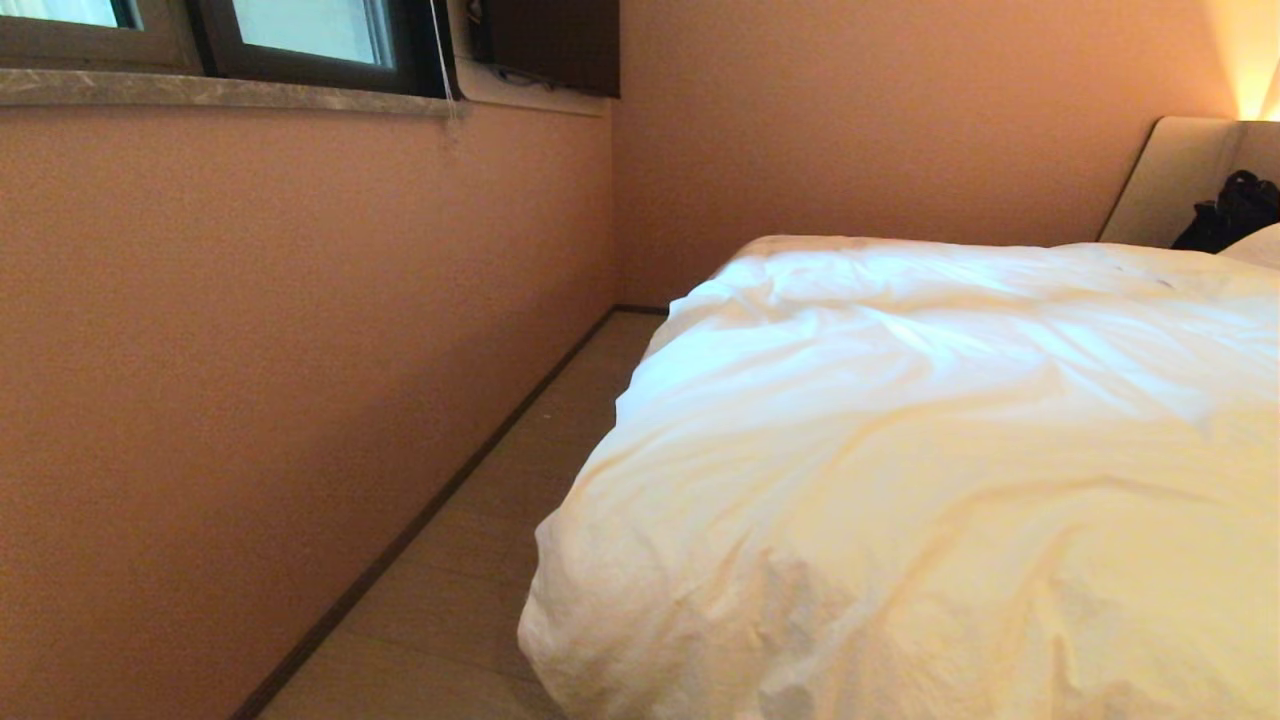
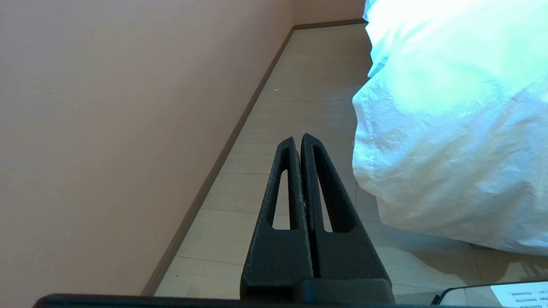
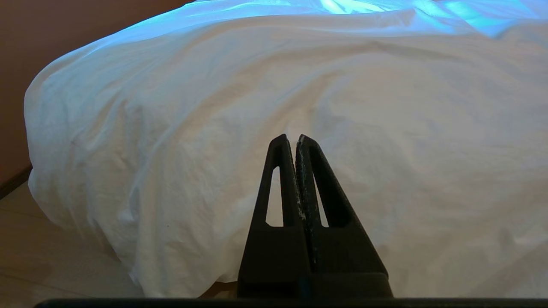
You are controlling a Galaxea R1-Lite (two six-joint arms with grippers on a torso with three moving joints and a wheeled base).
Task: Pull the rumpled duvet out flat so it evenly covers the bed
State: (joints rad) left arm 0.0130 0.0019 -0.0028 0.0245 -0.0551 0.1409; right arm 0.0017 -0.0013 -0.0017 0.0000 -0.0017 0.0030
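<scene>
Both tools closed, empty: left tool (image 2: 298, 137), right tool (image 3: 292, 137); duvet (image 1: 930, 470) lengthwise toward headboard (image 1: 1165, 180).

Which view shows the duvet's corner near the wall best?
The head view: the duvet corner hangs beside the floor strip. The left wrist view also shows it, close up; the right wrist view shows mostly its front face.

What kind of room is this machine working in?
Most likely a bedroom, perhaps a hotel room: a puffy white duvet covers a bed, with a padded headboard and a window.
</scene>
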